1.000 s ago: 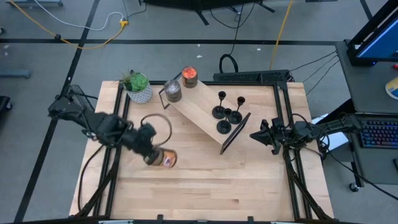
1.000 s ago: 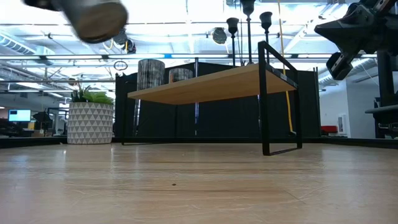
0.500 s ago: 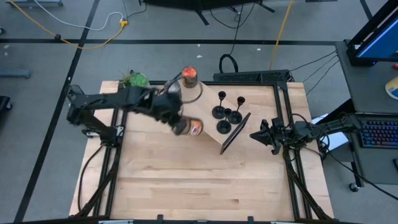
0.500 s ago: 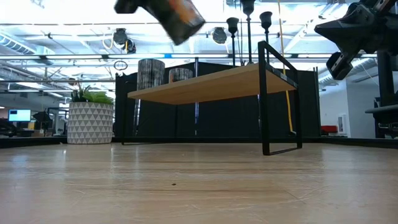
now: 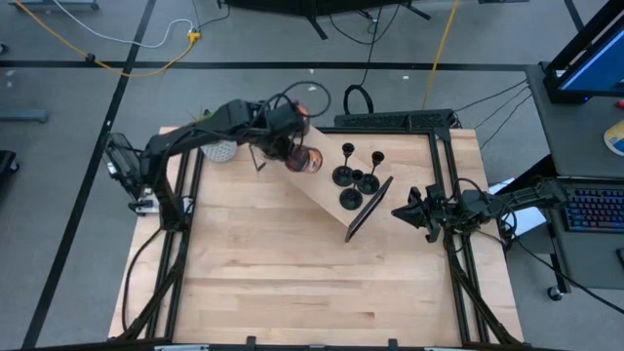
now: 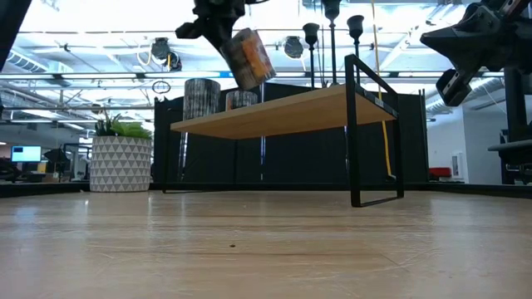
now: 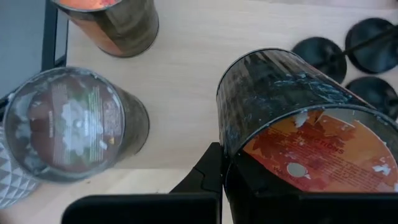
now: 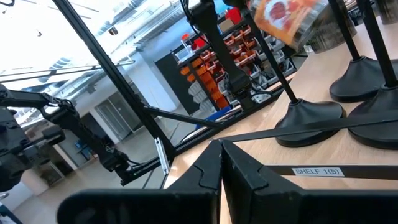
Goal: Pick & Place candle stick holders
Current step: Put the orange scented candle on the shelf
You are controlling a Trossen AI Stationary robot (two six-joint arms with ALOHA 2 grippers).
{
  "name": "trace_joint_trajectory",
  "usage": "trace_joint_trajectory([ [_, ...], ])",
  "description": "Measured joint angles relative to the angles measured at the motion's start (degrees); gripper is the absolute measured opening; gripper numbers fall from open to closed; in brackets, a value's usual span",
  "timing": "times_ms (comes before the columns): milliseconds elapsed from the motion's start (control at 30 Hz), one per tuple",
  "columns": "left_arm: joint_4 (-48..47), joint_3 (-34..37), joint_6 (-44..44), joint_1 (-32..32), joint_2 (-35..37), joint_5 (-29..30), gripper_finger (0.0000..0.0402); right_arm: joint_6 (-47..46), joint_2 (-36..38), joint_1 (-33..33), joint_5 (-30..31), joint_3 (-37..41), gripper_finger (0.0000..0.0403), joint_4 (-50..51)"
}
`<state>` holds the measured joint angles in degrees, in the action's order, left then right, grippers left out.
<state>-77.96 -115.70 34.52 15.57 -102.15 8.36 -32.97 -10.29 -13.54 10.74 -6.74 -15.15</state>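
Observation:
Three black candle stick holders (image 5: 356,174) stand on their round bases at the right end of a slanted wooden shelf (image 5: 327,190). They also show in the low view (image 6: 310,37) and in the left wrist view (image 7: 320,53). My left gripper (image 5: 291,148) is over the shelf's left part, shut on a glass candle jar (image 5: 307,160) with orange wax. My right gripper (image 5: 398,212) waits at the table's right side, shut and empty, just right of the shelf. My left gripper holds the candle jar by its side wall (image 7: 233,146), close to the open top, between its two fingers. Both fingers show beside the wall. The jar (image 6: 249,58) is tilted and lifted clear above the shelf.
Two more candle jars, one with orange wax (image 7: 112,25) and one with a pale top (image 7: 68,121), stand on the shelf's far left end. A potted plant (image 6: 120,158) stands at the table's far left. The shelf's black frame (image 6: 357,133) rests on the table.
My left gripper has carried the candle jar from over the table's left middle toward the far edge and to the right, and is now over the shelf beside the other jars. The jar has stayed lifted clear and tilted.

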Motion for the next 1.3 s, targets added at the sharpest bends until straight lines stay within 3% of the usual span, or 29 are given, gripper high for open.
trace_joint_trajectory([
  [700,1.69,-0.46,-0.13,6.35,-2.72,-2.06,0.0001,0.68,-0.01,0.00,0.00,0.00,0.0002,-0.01],
  [1300,2.99,-0.43,-2.64,7.68,-3.58,-2.32,0.0001,0.53,0.01,0.00,1.49,0.00,0.0002,-0.03],
])
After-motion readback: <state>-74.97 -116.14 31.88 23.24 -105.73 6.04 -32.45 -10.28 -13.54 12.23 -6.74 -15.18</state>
